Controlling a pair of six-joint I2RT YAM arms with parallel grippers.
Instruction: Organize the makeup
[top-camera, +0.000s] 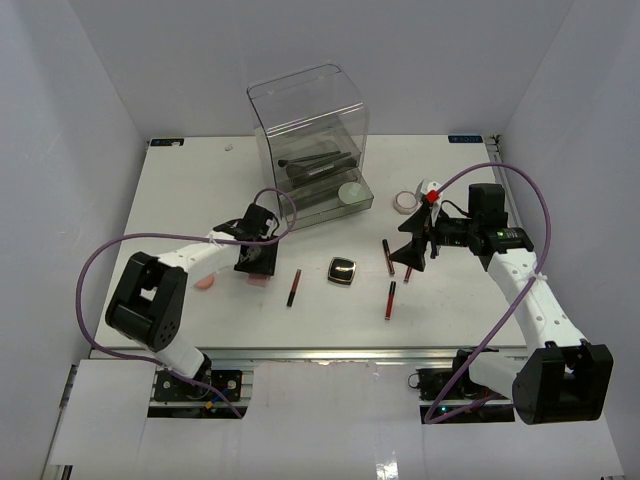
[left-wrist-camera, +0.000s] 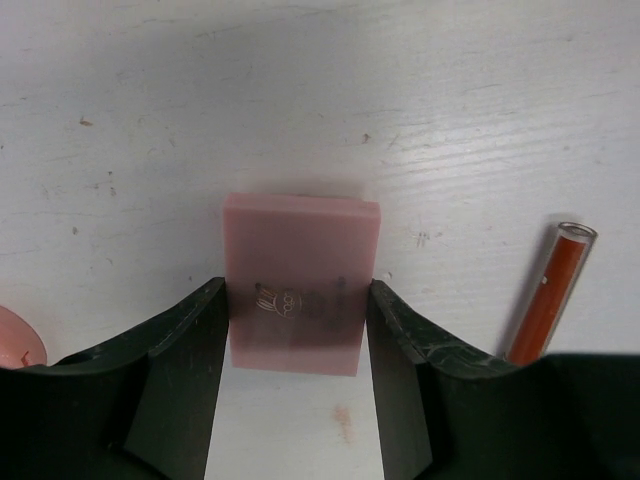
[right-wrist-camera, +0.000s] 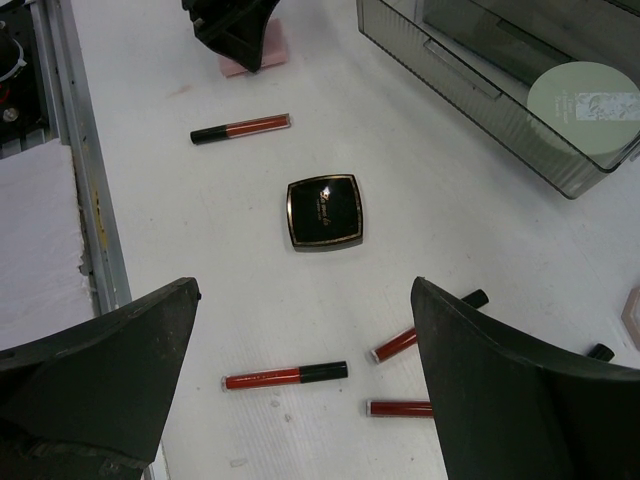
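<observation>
Left gripper flanks both side edges of pink palette — grip unclear — right gripper hangs wide open.

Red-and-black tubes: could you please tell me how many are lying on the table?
5 red-and-black tubes. One lies beside the pink palette. Four more lie right of the black compact, one partly under the right gripper, which may hide others.
</observation>
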